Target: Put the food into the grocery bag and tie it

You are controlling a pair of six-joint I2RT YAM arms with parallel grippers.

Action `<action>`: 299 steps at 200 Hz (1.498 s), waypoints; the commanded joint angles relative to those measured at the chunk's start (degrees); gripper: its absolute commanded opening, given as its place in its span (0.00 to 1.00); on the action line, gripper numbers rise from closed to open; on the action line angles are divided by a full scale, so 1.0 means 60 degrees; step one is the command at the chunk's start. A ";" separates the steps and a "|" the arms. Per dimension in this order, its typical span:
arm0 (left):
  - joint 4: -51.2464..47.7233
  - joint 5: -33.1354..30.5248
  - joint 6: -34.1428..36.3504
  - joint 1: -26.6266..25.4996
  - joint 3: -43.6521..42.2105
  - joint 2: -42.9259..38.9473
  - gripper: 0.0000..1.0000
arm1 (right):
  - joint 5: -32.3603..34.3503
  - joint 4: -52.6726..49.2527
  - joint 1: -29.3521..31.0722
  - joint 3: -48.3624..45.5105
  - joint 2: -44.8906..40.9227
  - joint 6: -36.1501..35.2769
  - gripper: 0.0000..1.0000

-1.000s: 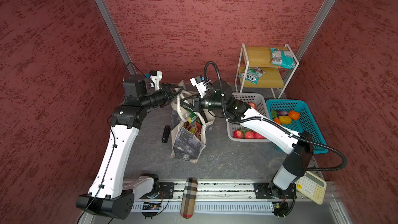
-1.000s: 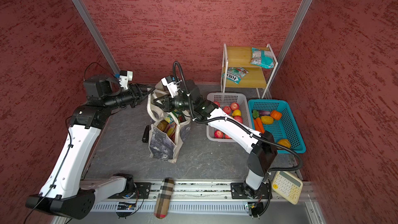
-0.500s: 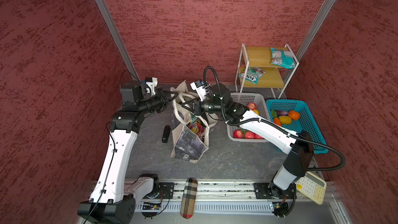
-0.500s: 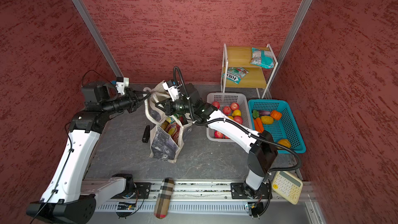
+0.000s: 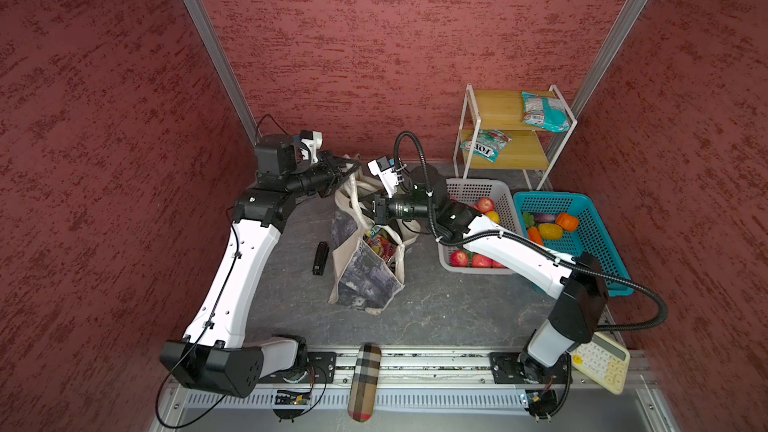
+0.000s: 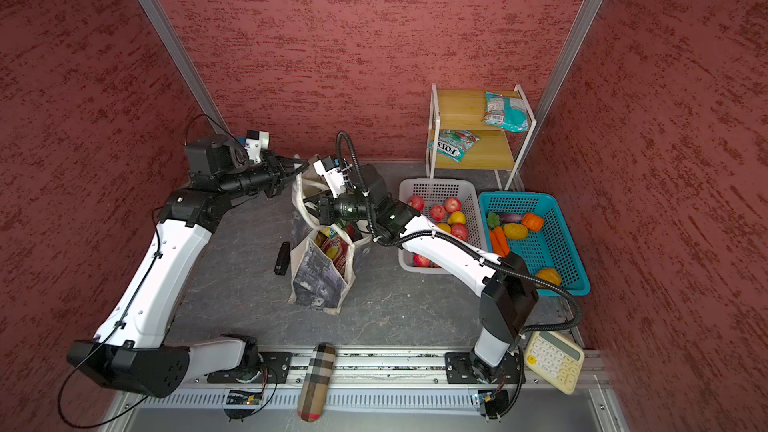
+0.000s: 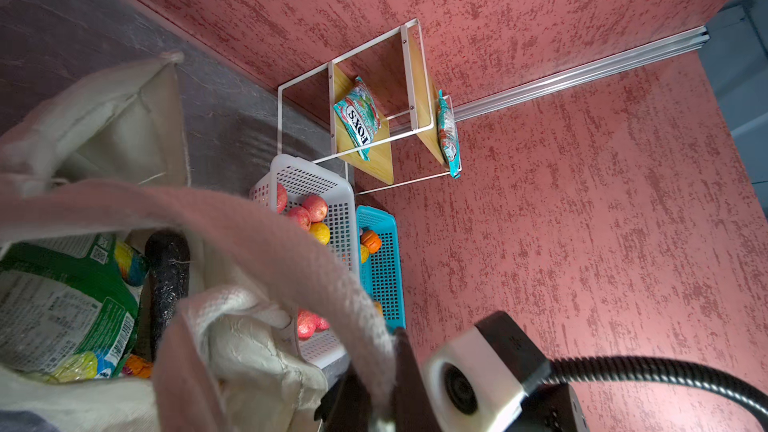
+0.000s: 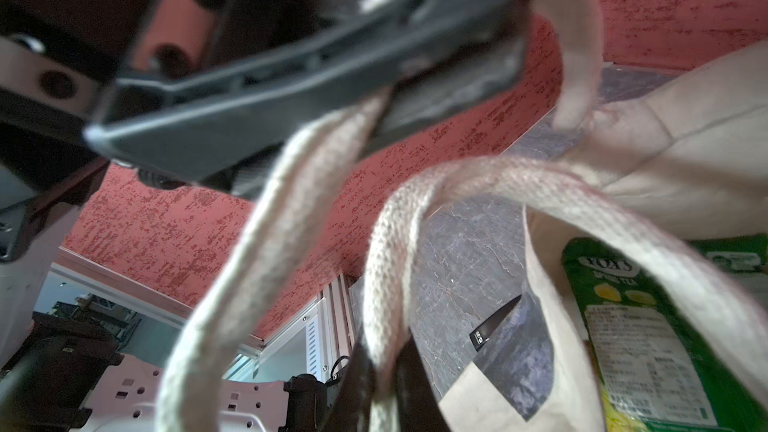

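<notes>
The cream grocery bag (image 5: 362, 278) (image 6: 319, 280) stands open mid-table with food inside: glossy FOX'S packets (image 5: 379, 243) (image 6: 332, 246), a green one (image 7: 62, 305) (image 8: 648, 326) close up. My left gripper (image 5: 353, 165) (image 6: 305, 166) (image 7: 384, 388) is shut on one cream strap handle (image 7: 249, 226) above the bag's far rim. My right gripper (image 5: 366, 206) (image 6: 311, 210) (image 8: 384, 388) is shut on another strap loop (image 8: 390, 284) just over the bag's mouth. The two grippers are close together, and the straps cross between them.
A white basket (image 5: 478, 191) of apples and a blue basket (image 5: 598, 222) of toy vegetables sit right of the bag. A shelf rack (image 5: 511, 147) with packets stands behind them. A black bar (image 5: 320, 258) lies left of the bag. A calculator (image 5: 598, 361) and a plaid case (image 5: 365, 380) lie at the front rail.
My left gripper has closed on the strap handle and shifted it a little. The right gripper has kept its hold and barely moved.
</notes>
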 commanded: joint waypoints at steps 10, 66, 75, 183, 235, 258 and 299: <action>0.0107 -0.0426 0.0470 -0.0078 0.0413 0.0356 0.04 | -0.0528 0.1177 0.0114 -0.0215 -0.0570 0.0195 0.00; -0.0498 -0.0499 0.1052 -0.0137 0.0495 0.0831 0.10 | -0.1026 0.2571 0.0114 -0.0400 -0.0811 0.0674 0.00; -0.0527 -0.0486 0.1083 -0.0134 0.0464 0.0840 0.12 | -0.1055 0.2831 0.0114 -0.0489 -0.0847 0.0755 0.00; -0.1764 -0.1329 0.1964 0.0101 0.0074 -0.0394 0.72 | -0.0423 0.3960 0.0070 -0.0895 -0.1023 0.0881 0.00; -0.1820 -0.1213 0.1913 0.0318 0.0089 -0.0915 0.81 | -0.0257 0.4310 0.0019 -0.0987 -0.1061 0.0949 0.00; -0.1768 -0.1066 0.1718 0.0528 -0.0064 -0.1207 0.80 | -0.0161 0.4358 -0.0027 -0.1007 -0.1139 0.0922 0.00; 0.0069 0.1046 0.0225 0.0944 -0.0914 -0.1782 0.70 | -0.0099 0.4404 -0.0106 -0.1083 -0.1220 0.0874 0.00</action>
